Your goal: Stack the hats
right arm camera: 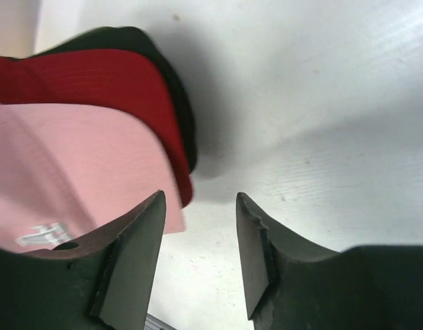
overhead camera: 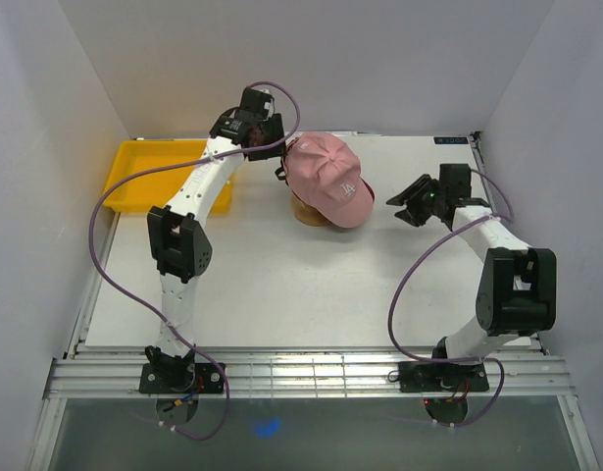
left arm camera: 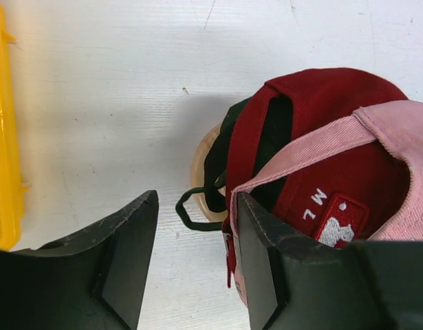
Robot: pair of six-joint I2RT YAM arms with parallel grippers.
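While both arms are rising from their bases at the near edge of the counter [overhead camera: 281, 285], the right pincer [overhead camera: 404, 208] is hovering just to the right of the hats. Its jaws are standing partly apart and gripping nothing. Only bare counter is showing through the gap, and the cap brims are lying just beside one of its fingers [right arm camera: 139, 254].

Farther in, the hats are sitting piled on a wooden stand [overhead camera: 303, 213] near the middle of the counter's far half. The pink cap [overhead camera: 328, 177] is lying on top, its brim pointing toward the near right. The red cap [left arm camera: 321, 96] is nesting directly under it. A dark green cap [left arm camera: 223, 137] is peeking out beneath, its rear strap loop hanging past the stand's rim.

The left pincer [overhead camera: 275, 152] is hanging at the far-left side of the pile, behind the caps. Its jaws are standing open and clasping nothing. One finger is sitting right beside the pink cap's rear strap, though contact is impossible to tell.

At the far left, a yellow tray [overhead camera: 144, 177] is resting along the counter's edge, partly hidden under the left arm.
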